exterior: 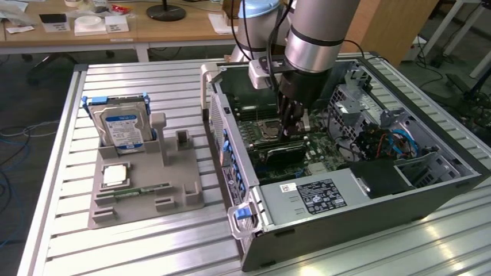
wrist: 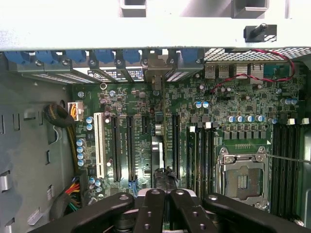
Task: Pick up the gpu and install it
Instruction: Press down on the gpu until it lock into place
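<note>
Starting at the exterior view's left edge of the slatted metal table [exterior: 61, 230]: a grey holder [exterior: 176, 198] is sitting there with a silver hard drive [exterior: 123, 129] standing upright in its back slot, blue label facing out. A square processor chip [exterior: 117, 173] is lying flat in front of it, and a slim green RAM stick [exterior: 142, 190] is lying just below that chip.

Moving right, the open PC case [exterior: 368, 213] is lying on its side and taking up the table's middle and right, its open side facing up. The arm is reaching straight down into it.

The gripper [exterior: 294, 133] is hanging over the motherboard [wrist: 146, 111], close to the bare CPU socket [exterior: 270, 127]. Its claw is looking narrow: in the wrist view the gripper [wrist: 165, 187] is showing its black fingers [wrist: 150, 208] drawn together with hardly any gap. I honestly can't tell whether they're pinching anything.

The gpu [exterior: 280, 155] is sitting inside the case, down on the motherboard, directly under the fingertips and a touch toward the front edge of the table. Its black cooler face is showing. The claw tips are looking right at its upper edge, touching or as good as; can't call it for sure.
</note>
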